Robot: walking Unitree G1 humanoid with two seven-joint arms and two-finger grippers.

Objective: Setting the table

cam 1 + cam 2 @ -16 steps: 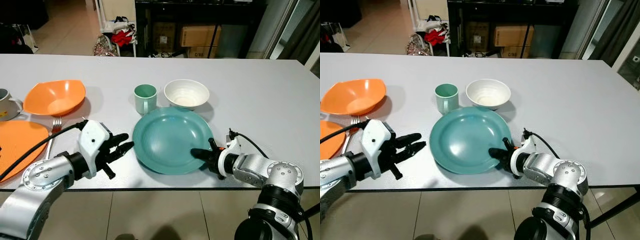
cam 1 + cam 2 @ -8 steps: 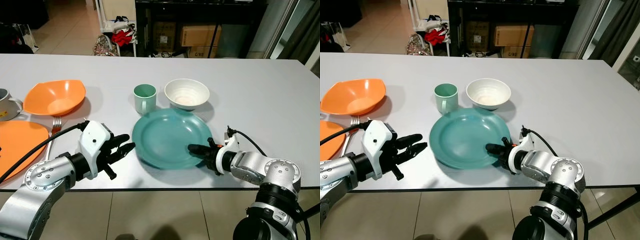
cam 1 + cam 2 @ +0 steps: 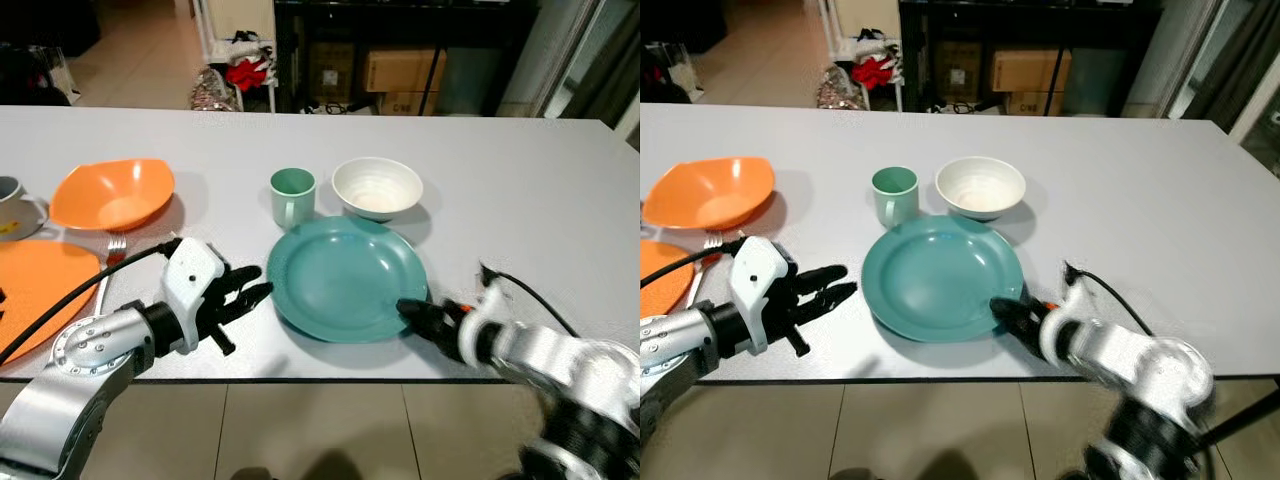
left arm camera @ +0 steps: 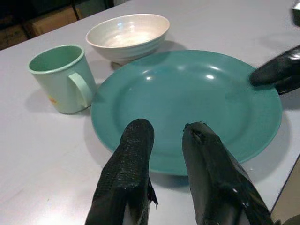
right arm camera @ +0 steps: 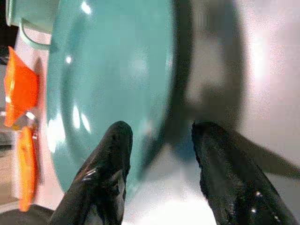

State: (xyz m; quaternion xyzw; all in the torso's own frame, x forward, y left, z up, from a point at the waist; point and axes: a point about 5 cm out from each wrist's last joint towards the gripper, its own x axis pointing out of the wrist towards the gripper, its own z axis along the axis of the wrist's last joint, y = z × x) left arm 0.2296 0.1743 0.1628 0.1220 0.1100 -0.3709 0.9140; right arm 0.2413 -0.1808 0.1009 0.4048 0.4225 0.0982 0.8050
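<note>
So the teal plate (image 3: 347, 282) sits flat on the white table (image 3: 520, 190) right between the 2 grippers; the right gripper (image 3: 420, 318) has its 2 fingers spread with the plate's near rim between them, 1 finger over the plate's face and 1 down by the edge, though I can't tell from the wrist view if either is actually touching it. The left gripper (image 3: 245, 291) hovers just off the plate's other side, fingers slightly apart and holding nothing, tips pointing at the rim. Just past the plate from both grippers are the green mug (image 3: 292, 196) and the white bowl (image 3: 377, 187), both very close to the plate's far edge; out beyond the left arm there's an orange bowl (image 3: 112, 193), an orange plate (image 3: 40, 282) and a fork (image 3: 112, 248). The right arm looks blurred, so my guess is it's mid-move. What worries me: the plate is shallow and glossy, so if those fingers close on just the lip it could slip out or tip; and if the plate gets shoved away from the robot instead of lifted, it'll knock the mug or bowl since there's almost no gap; it's also near the table's front edge, so a sloppy pull toward the robot could drag it off.
</note>
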